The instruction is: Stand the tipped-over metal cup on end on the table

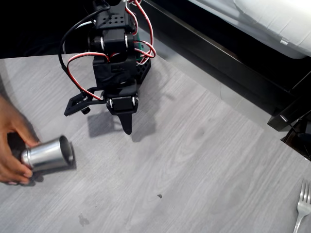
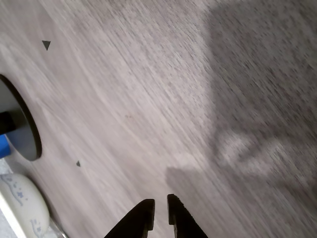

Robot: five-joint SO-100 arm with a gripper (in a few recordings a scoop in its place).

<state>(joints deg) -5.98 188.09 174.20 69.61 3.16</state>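
The metal cup (image 1: 48,155) lies on its side at the left of the table (image 1: 194,160) in the overhead view, its open mouth facing right. A person's hand (image 1: 10,141) holds its closed end. My gripper (image 1: 126,127) hangs above the table to the upper right of the cup, well apart from it, pointing down. In the wrist view my gripper (image 2: 159,204) has its two dark fingertips (image 2: 146,208) nearly touching with nothing between them, over bare tabletop.
A silver fork (image 1: 302,206) lies at the table's bottom right corner. A black frame runs along the far edge (image 1: 228,63). In the wrist view a dark round base (image 2: 22,126) and a pale dish (image 2: 22,206) sit at the left.
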